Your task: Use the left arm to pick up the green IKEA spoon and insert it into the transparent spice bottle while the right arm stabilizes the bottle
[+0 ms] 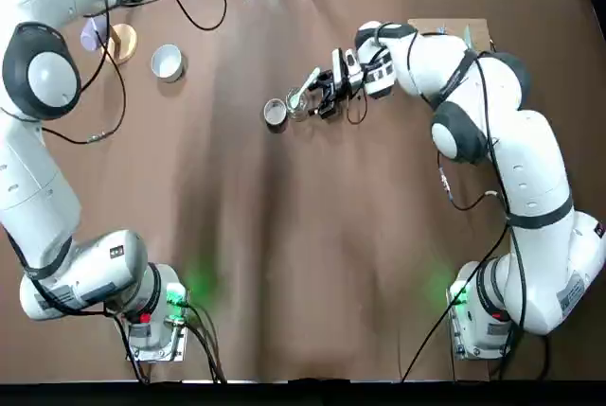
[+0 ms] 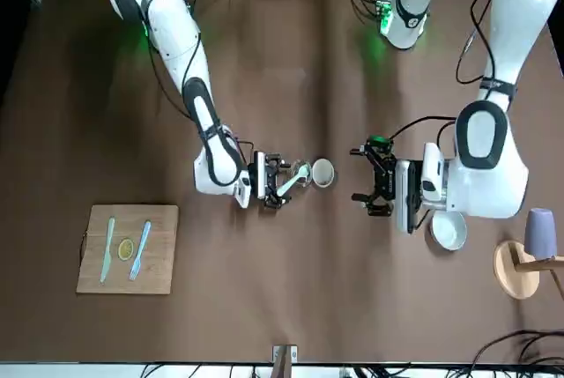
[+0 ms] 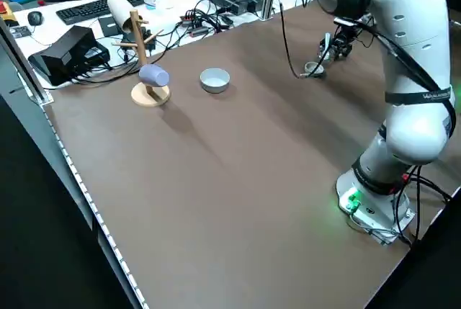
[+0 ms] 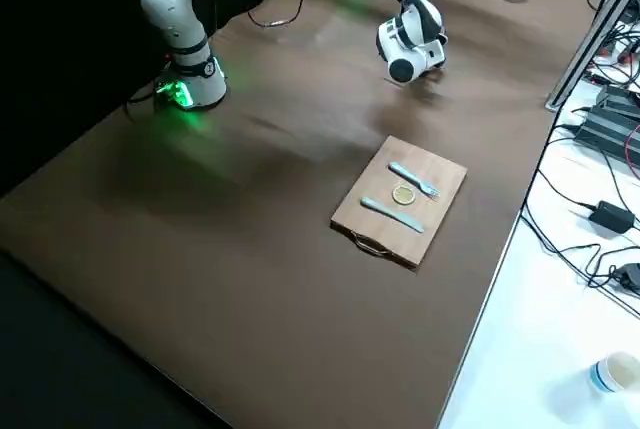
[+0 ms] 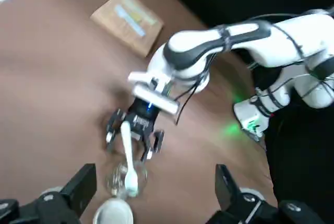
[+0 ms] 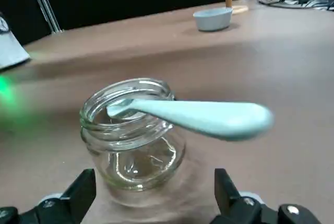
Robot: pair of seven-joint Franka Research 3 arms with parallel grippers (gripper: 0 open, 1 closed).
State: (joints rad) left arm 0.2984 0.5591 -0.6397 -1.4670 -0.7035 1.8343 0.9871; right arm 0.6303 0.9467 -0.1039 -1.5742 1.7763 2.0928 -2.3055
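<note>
Green IKEA spoon point(image 6: 209, 117) leaning in the transparent spice bottle point(image 6: 135, 156), handle over the rim, both just ahead of the right gripper point(image 6: 155, 195), its fingers parted, grasping nothing. Left gripper point(image 5: 156, 198), likewise released, hovers near the bottle.

Pale mint spoon point(image 6: 209, 118); plain brown table point(image 2: 256, 307); white bowl point(image 2: 448, 230).
</note>
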